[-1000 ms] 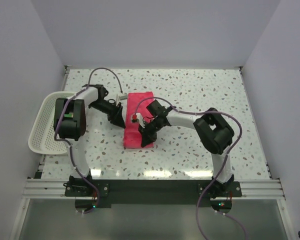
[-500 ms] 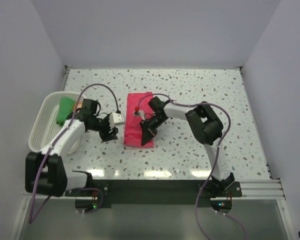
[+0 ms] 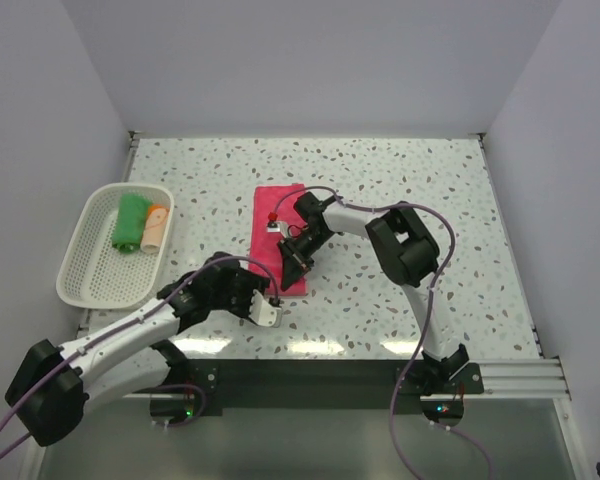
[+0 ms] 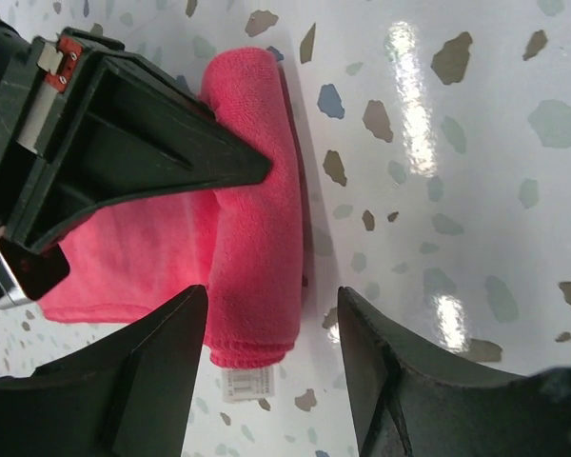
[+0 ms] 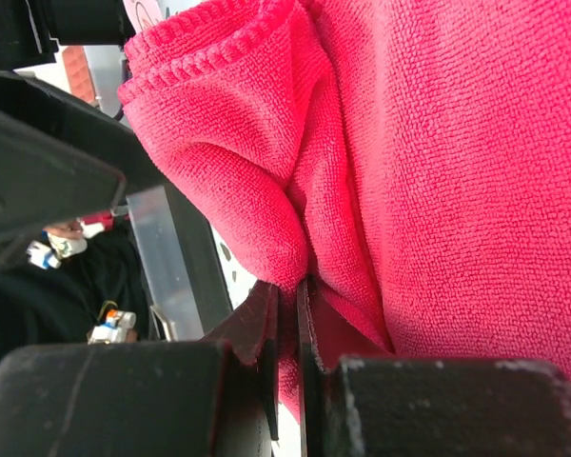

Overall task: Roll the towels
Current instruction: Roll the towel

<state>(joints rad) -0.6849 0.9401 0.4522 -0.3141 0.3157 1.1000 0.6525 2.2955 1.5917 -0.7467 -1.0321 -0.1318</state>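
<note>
Now: one basket (image 3: 80, 285) holds one green towel (image 3: 132, 222) and one peach towel (image 3: 157, 226), both rolled. Left gripper (image 3: 265, 306), jaws apart, straddles the rolled near end of the one pink towel (image 3: 276, 212) on the table (image 3: 400, 180). Right gripper (image 3: 292, 262) pinches its fold. Cloth likely soft, light and floppy; best taken at the rolled edge.

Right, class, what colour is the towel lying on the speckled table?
The towel is a plain pink-red, with no pattern. The left wrist view shows it best.
</note>
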